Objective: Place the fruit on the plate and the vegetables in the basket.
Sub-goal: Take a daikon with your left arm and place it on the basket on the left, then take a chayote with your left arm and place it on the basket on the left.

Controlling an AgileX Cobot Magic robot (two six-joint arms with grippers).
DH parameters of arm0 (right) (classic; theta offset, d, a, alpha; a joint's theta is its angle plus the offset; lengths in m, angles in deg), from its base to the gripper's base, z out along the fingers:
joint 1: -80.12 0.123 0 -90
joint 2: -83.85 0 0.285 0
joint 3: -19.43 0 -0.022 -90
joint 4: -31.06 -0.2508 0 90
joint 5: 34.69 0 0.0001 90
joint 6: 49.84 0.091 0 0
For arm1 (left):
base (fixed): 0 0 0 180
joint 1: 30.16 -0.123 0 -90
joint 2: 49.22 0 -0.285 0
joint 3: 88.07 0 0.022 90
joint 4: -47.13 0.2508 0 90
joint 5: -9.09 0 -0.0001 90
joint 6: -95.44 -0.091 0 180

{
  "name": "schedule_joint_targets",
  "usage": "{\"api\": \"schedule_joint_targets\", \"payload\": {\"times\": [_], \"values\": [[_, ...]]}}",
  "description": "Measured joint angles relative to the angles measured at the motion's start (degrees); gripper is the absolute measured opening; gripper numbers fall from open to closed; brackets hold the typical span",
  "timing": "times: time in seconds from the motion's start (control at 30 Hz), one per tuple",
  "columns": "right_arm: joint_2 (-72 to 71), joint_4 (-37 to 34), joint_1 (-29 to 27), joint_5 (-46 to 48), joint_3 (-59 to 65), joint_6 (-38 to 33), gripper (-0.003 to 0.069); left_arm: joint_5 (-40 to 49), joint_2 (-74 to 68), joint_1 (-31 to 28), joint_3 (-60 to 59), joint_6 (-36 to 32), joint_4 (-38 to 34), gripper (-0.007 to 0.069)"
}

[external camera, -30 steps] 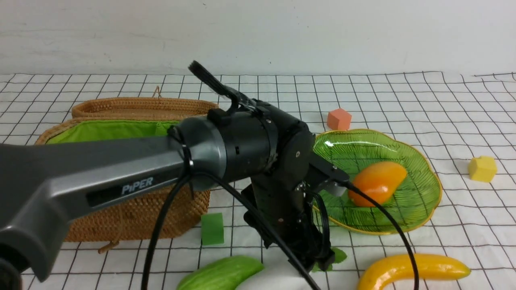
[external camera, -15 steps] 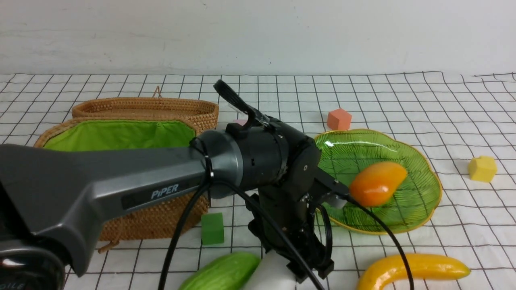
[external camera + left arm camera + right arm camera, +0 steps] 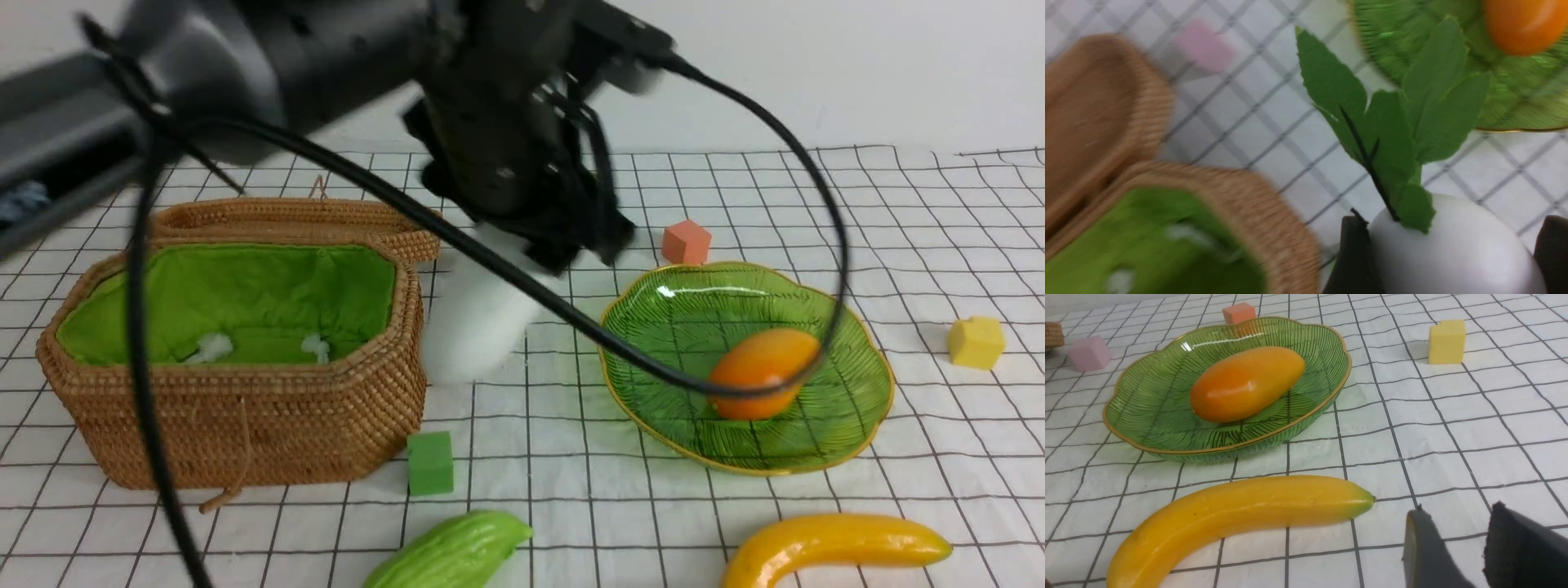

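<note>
No word, brand, number or sign can be read in any view. The dark grey plastic casing of the left arm (image 3: 269, 49) is smeared by motion in the front view, so any mark there is illegible.

Mango (image 3: 759, 371) lies in green plate (image 3: 694, 314); banana (image 3: 833, 545) and gourd (image 3: 453, 555) lie nearer; white radish (image 3: 473, 327) in mid-air beside open basket (image 3: 245, 425).

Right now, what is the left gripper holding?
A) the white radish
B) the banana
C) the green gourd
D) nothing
A: the left gripper is closed on the white radish, one finger on each side, and the radish hangs beside the basket.
</note>
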Motion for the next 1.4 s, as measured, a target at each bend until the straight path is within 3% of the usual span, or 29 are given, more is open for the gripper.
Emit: {"api": "schedule_joint_targets", "payload": {"times": [0.03, 0.23, 0.43, 0.63, 0.7, 0.73, 0.83, 1.03, 1.13, 1.2, 1.4], "values": [[0.00, 0.00, 0.00, 0.00, 0.00, 0.00, 0.0245, 0.00, 0.26, -0.52, 0.00, 0.00, 0.23, 0.0511], [0.00, 0.00, 0.00, 0.00, 0.00, 0.00, 0.0245, -1.09, 4.05, -19.16, -1.96, 3.75, 0.69, 0.0511], [0.00, 0.00, 0.00, 0.00, 0.00, 0.00, 0.0245, -10.12, 1.59, -26.17, -10.59, 8.60, 0.57, 0.0511], [0.00, 0.00, 0.00, 0.00, 0.00, 0.00, 0.0245, -13.08, -0.98, -26.32, -13.23, 16.74, 1.83, 0.0514], [0.00, 0.00, 0.00, 0.00, 0.00, 0.00, 0.0245, -12.99, -0.62, -26.32, -13.23, 17.31, 1.76, 0.0533], [0.00, 0.00, 0.00, 0.00, 0.00, 0.00, 0.0245, -12.32, 0.20, -26.32, -13.23, 17.50, 1.42, 0.0586], [0.00, 0.00, 0.00, 0.00, 0.00, 0.00, 0.0245, -10.31, 3.51, -26.32, -13.23, 15.86, -1.28, 0.0659], [0.00, 0.00, 0.00, 0.00, 0.00, 0.00, 0.0245, -5.90, 12.36, -26.32, -13.28, 9.35, -10.65, 0.0668], [0.00, 0.00, 0.00, 0.00, 0.00, 0.00, 0.0245, -4.72, 17.51, -24.35, -14.83, 4.26, -15.68, 0.0659], [0.00, 0.00, 0.00, 0.00, 0.00, 0.00, 0.0245, -4.60, 20.26, -19.37, -19.69, 0.63, -17.38, 0.0653], [0.00, 0.00, 0.00, 0.00, 0.00, 0.00, 0.0245, -6.06, 15.61, -7.50, -34.04, -1.24, -17.90, 0.0643]]}}
